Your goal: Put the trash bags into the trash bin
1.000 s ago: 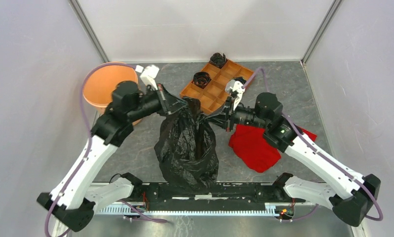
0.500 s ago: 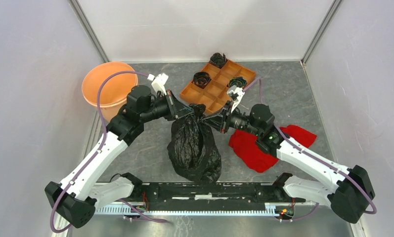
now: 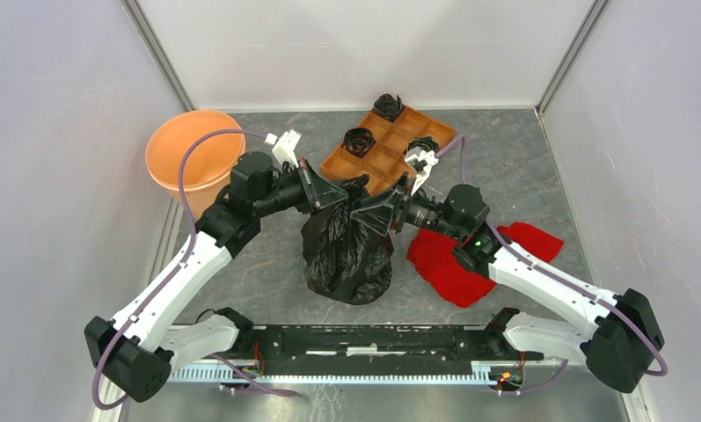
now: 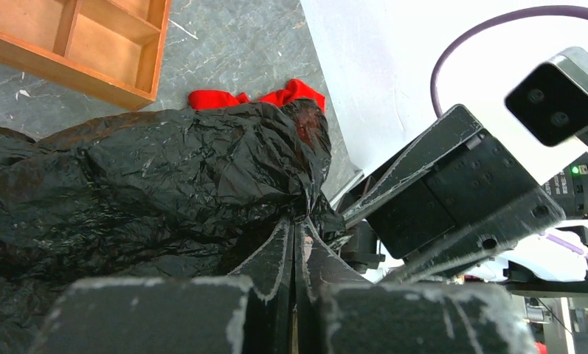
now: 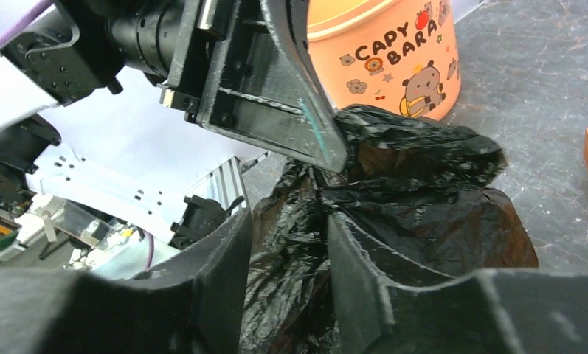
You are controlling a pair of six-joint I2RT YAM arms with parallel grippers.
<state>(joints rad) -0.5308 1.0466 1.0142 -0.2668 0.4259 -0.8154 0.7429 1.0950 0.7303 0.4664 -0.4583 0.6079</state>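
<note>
A large wrinkled black trash bag (image 3: 346,255) hangs in the middle, its bottom bunched on the table. My left gripper (image 3: 342,195) is shut on the bag's gathered top (image 4: 150,177), jaws pressed together (image 4: 298,225). My right gripper (image 3: 370,211) faces it from the right, open. Its fingers stand apart on either side of loose bag film (image 5: 287,214) without pinching it. The orange trash bin (image 3: 166,167) stands at the back left, with cartoon lettering on its side (image 5: 394,51). Three small black trash bag wads (image 3: 358,139) sit in or at a tray.
The flat orange compartment tray (image 3: 377,167) lies behind the grippers at the back centre. A red cloth (image 3: 456,259) lies on the table under my right arm. Grey walls close in the table on three sides.
Both grippers have drawn together over the table's middle and the bag has bunched up shorter. My right gripper has opened off the bag's top; the left stays shut on it.
</note>
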